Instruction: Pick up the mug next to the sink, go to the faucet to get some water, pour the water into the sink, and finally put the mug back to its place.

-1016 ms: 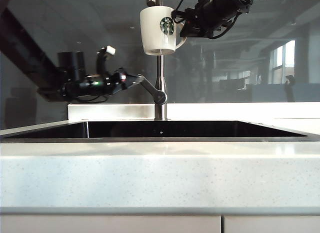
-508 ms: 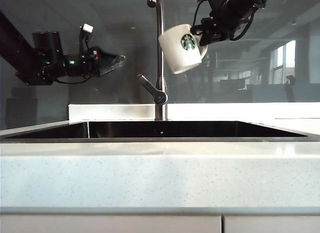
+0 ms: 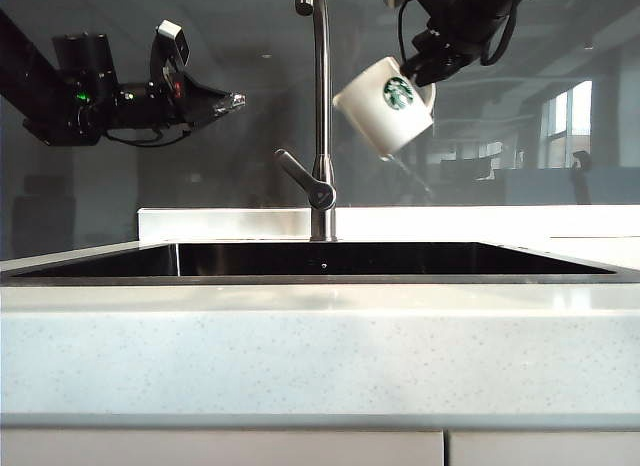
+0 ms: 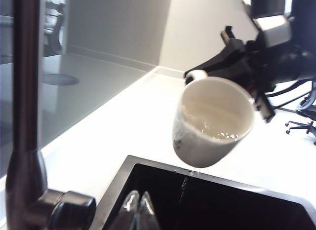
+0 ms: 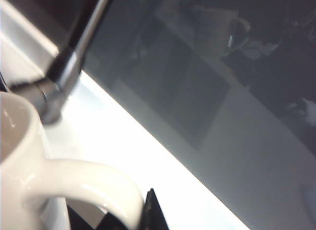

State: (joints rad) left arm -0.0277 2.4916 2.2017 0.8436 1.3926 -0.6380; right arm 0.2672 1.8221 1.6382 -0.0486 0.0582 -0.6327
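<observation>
Mug: the white mug [image 3: 386,104] with the green round logo hangs in the air above the sink, just right of the faucet's neck, tipped with its mouth facing up and to the left. In the left wrist view the mug [image 4: 212,122] shows a little water inside, and a thin stream runs off its bottom edge into the basin.

Right gripper: the right gripper [image 3: 428,64] is up at the top of the exterior view, right of the faucet, clamped on the mug's loop handle. In the right wrist view the handle arches in front of the gripper [image 5: 148,210], but only one dark fingertip shows there, so the grip itself is hard to read in that view.

Left gripper: the left gripper [image 3: 232,102] hangs in the air well left of the faucet, above the back left corner of the sink, its tips pointing toward the faucet. Its fingers are pressed together with nothing between them; the left wrist view shows the gripper [image 4: 138,205] as two pale tips meeting over the dark basin.

Faucet: the brushed-steel faucet [image 3: 320,136] stands on the worktop at the middle of the sink's back edge, its lever angled out to the left near the base. No water runs from its spout, whose end shows at the top of the exterior view.

Sink: the sink [image 3: 90,277] is dark and glossy inside, with a thin metal rim, set in the pale speckled worktop [image 3: 320,356].
</observation>
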